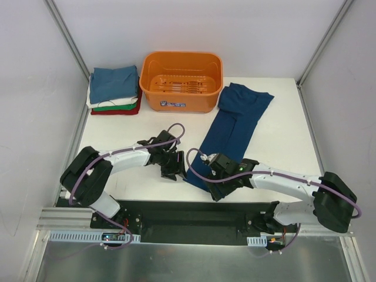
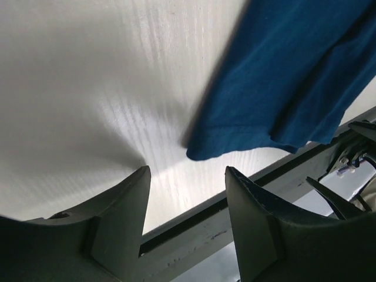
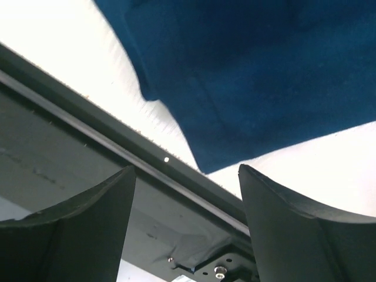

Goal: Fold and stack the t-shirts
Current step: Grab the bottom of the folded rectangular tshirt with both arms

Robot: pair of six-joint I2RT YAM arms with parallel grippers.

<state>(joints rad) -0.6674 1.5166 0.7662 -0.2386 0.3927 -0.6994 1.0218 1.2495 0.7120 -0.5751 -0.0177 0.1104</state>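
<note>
A dark navy-blue t-shirt (image 1: 235, 126) lies folded lengthwise in a long strip, running from the table's back right to its near edge. A stack of folded t-shirts (image 1: 114, 89), teal-blue on top of white, green and red, sits at the back left. My left gripper (image 1: 174, 170) is open and empty just left of the strip's near end, whose corner shows in the left wrist view (image 2: 276, 76). My right gripper (image 1: 218, 192) is open and empty at the strip's near end, by the table edge; the cloth shows above its fingers in the right wrist view (image 3: 252, 76).
An orange plastic basket (image 1: 182, 79) stands at the back middle, between the stack and the navy shirt. The table's near edge with a dark metal rail (image 1: 194, 211) runs just under both grippers. Side walls enclose the table on the left and right.
</note>
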